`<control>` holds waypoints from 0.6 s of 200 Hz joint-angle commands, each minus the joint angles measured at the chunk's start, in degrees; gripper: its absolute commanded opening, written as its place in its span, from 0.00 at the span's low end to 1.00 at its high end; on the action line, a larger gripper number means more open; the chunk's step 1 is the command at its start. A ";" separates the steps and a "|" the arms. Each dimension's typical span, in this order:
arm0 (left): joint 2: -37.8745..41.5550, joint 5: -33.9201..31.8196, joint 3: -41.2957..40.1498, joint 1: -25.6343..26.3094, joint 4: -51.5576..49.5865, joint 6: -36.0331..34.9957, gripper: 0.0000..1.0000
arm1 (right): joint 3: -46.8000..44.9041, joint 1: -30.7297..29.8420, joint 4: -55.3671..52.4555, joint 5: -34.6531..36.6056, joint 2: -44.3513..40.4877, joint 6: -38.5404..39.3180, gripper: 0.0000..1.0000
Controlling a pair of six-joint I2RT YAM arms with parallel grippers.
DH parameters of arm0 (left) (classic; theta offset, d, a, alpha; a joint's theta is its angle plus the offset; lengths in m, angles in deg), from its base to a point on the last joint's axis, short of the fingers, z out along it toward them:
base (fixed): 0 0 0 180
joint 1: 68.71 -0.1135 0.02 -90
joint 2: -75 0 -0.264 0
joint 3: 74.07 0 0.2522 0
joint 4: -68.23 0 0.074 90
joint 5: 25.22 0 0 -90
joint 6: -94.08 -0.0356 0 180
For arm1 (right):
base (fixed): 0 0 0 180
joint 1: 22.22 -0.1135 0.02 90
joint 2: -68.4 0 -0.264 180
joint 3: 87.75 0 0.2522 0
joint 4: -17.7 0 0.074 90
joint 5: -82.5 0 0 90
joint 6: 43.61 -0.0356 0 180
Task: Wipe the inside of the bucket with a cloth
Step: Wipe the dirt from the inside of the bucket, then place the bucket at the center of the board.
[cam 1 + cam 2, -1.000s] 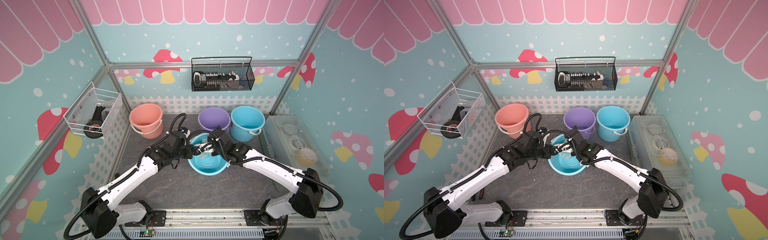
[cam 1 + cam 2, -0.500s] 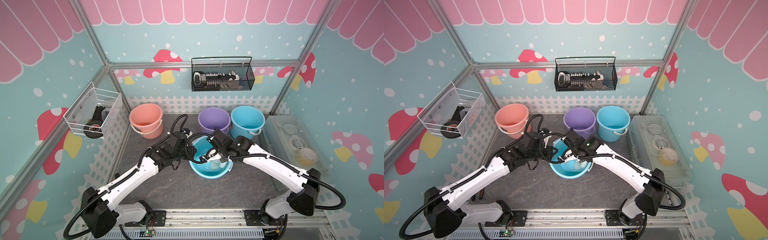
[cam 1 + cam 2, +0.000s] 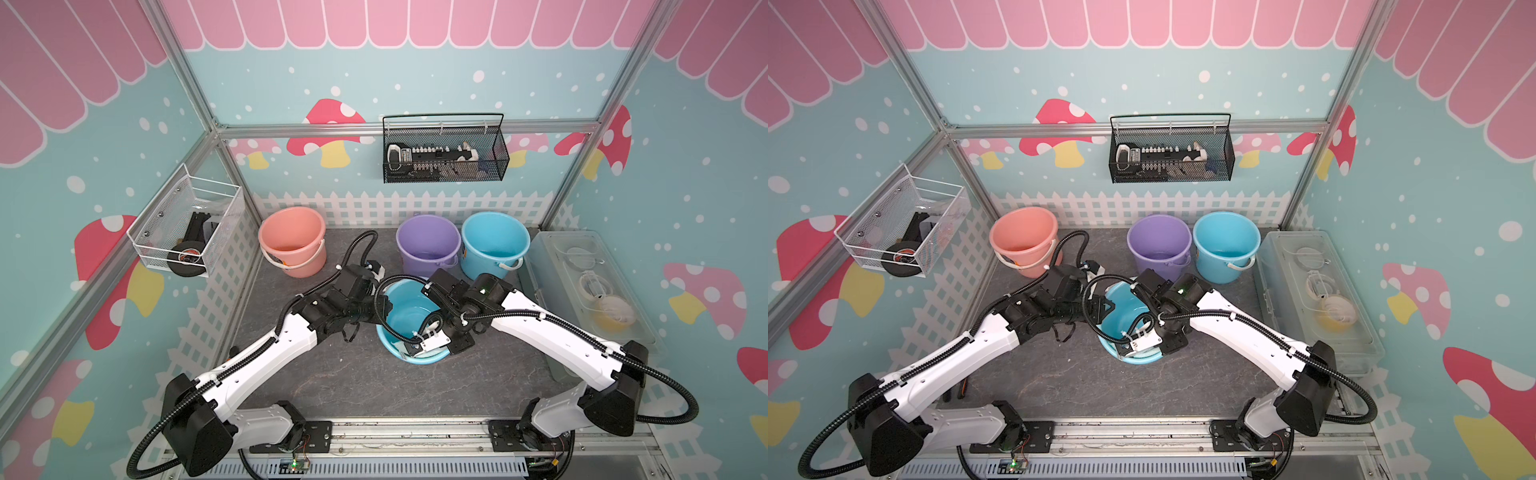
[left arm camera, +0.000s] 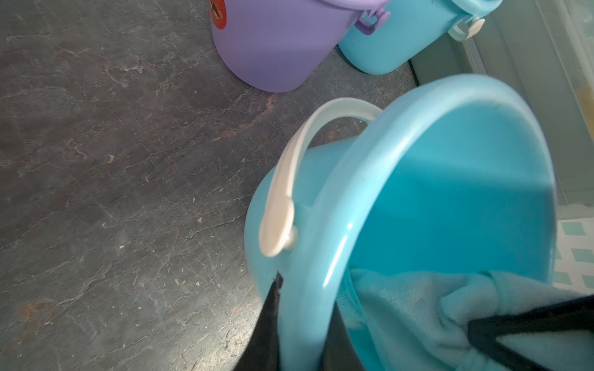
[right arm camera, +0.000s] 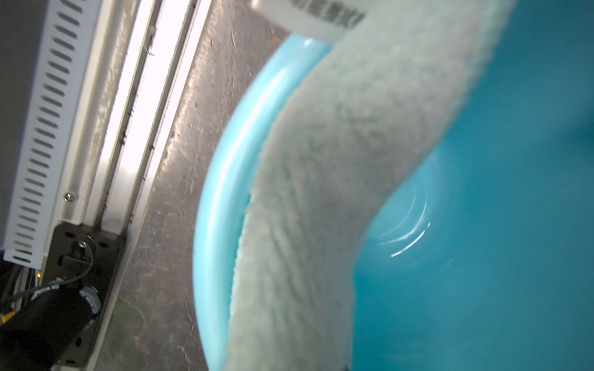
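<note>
Wiping stage, by the look of it: right end effector (image 3: 409, 350) was clamped on the cloth (image 5: 321, 192), pressed against the near inner wall of the tilted bucket (image 3: 409, 316). Its left rim was pinched by the left end effector (image 4: 303, 334). Risk: wipe force could lever the bucket out of that pinch.

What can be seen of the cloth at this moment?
The cloth is a plain, pale mint-green rag with a fuzzy, towel-like pile, bunched and creased rather than spread flat. It sits inside the blue bucket between the two arms, pressed against the inner wall by the rim, on the bucket's near side as the top views show it. The right tool is shut on a fold of it. The left tool clamps the bucket's rim and does not touch the cloth.
</note>
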 commanded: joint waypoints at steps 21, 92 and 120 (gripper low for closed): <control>1.06 -0.80 2.29 -0.10 2.66 0.90 0.00 | -6.74 0.25 20.48 -15.77 -2.39 -9.80 0.00; 0.77 -0.89 2.18 -0.10 2.72 1.60 0.00 | -17.72 0.25 59.30 -1.63 -6.52 -29.51 0.00; 0.39 -1.14 2.42 -0.14 2.76 1.69 0.00 | -17.00 0.25 63.00 10.03 -6.67 -31.29 0.00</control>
